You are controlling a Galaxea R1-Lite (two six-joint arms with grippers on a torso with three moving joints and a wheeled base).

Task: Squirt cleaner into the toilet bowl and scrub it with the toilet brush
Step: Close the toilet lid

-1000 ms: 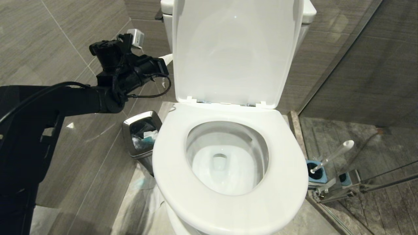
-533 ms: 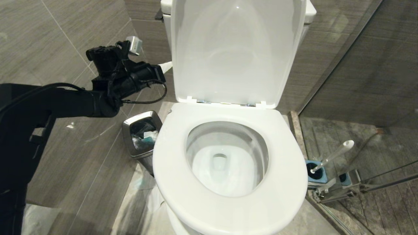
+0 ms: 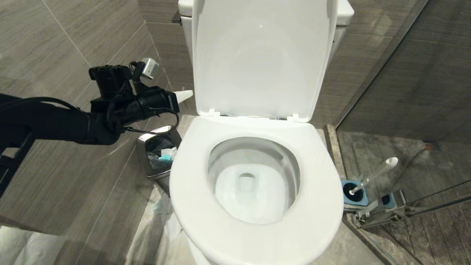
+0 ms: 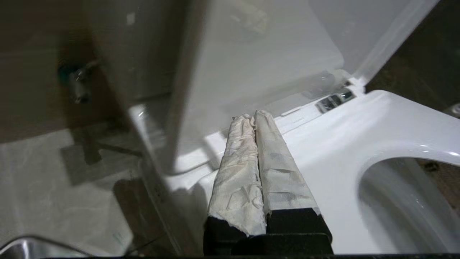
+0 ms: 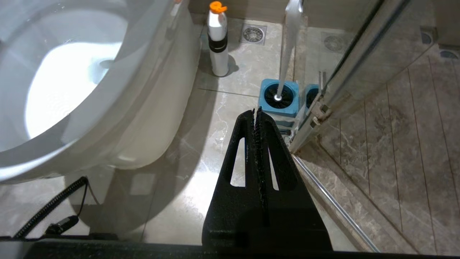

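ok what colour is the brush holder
Blue holder, black inside; clearest in the right wrist view.

I see my left gripper [image 3: 186, 94], fingertips pressed together, held beside the raised lid [image 3: 259, 59] above the waste bin [image 3: 156, 151], with the toilet brush [image 3: 371, 176] standing in its holder [image 3: 353, 193] right of the toilet bowl [image 3: 257, 228].

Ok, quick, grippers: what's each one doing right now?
Left gripper: shut, holding nothing, beside the raised lid.
Right gripper: shut, empty, low near the toilet brush.
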